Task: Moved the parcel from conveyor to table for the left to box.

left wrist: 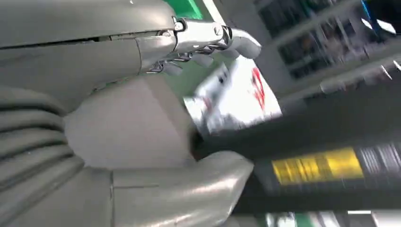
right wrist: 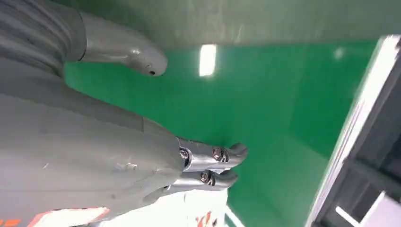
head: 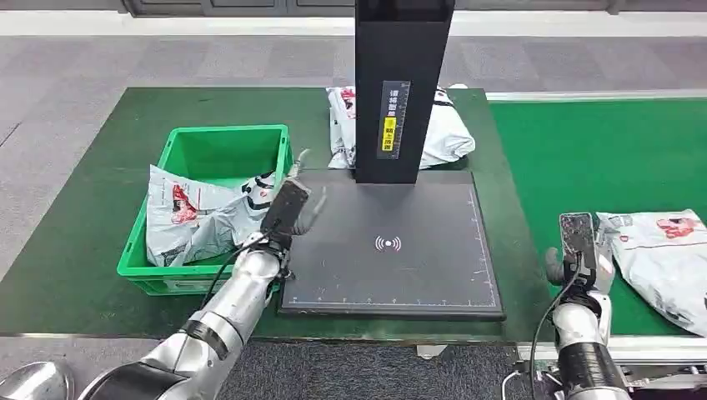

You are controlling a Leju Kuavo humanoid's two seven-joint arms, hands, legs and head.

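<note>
A white-grey parcel [head: 667, 254] with red print lies on the green conveyor belt [head: 584, 150] at the right. My right hand [head: 578, 246] stands at that parcel's left edge with fingers apart and nothing held; in the right wrist view the hand [right wrist: 94, 142] hovers over the belt [right wrist: 265, 109], a corner of the parcel [right wrist: 198, 210] beside it. My left hand [head: 290, 208] is raised over the left edge of the black scanner pad [head: 392, 275], fingers spread and empty. The green bin [head: 221, 133] beside it holds another parcel [head: 200, 218].
A tall black scanner post [head: 403, 83] rises from the pad in the middle of the green table. A third parcel [head: 446, 133] lies behind the post, also blurred in the left wrist view [left wrist: 236, 97]. Grey carpet surrounds the table.
</note>
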